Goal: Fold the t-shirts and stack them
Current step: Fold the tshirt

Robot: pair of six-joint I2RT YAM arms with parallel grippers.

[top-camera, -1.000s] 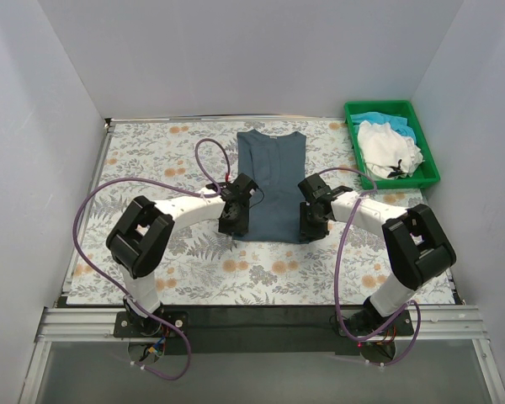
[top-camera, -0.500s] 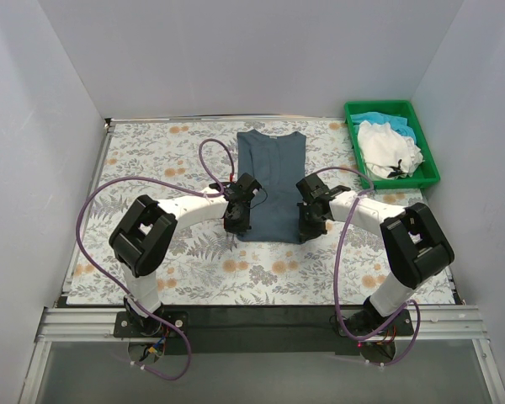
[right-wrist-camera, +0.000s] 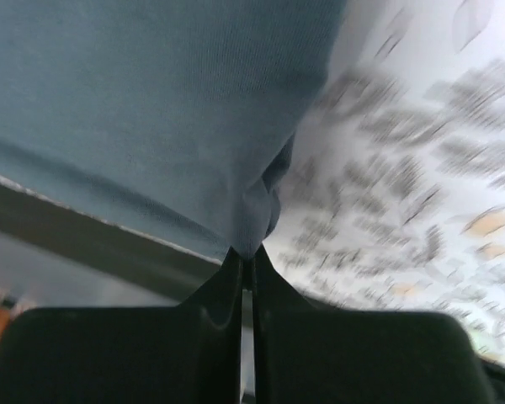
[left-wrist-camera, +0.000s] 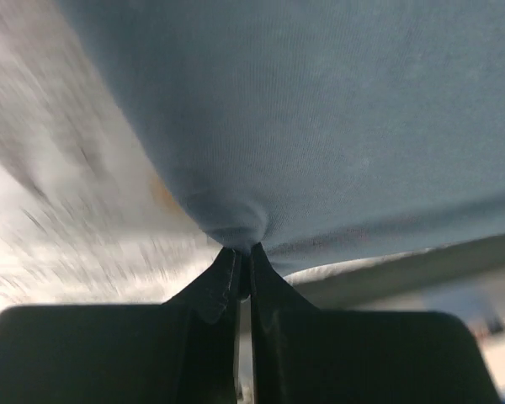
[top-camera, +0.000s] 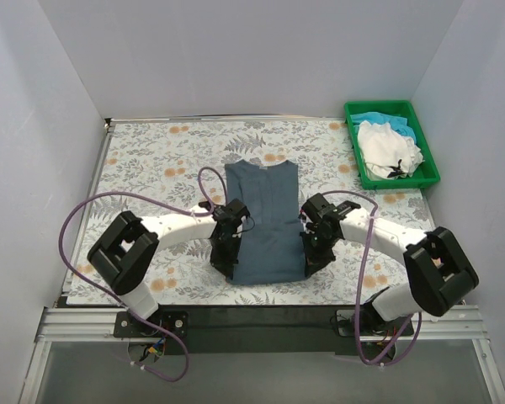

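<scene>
Both arms have drawn the slate t-shirt from upper centre down to the lower-centre counter edge, with the left fingers and right fingers each pinched tight on a hem corner. Sleeves appear folded in, cross-fold pending. White t-shirt and turquoise t-shirt lie unfolded in the green tray, upper right.

A green rectangular plastic tray sat at the table's far right corner. A pale cover printed with grey ferns and orange flowers lay over the tabletop. A black board and a silver metal rail ran along the near edge.
</scene>
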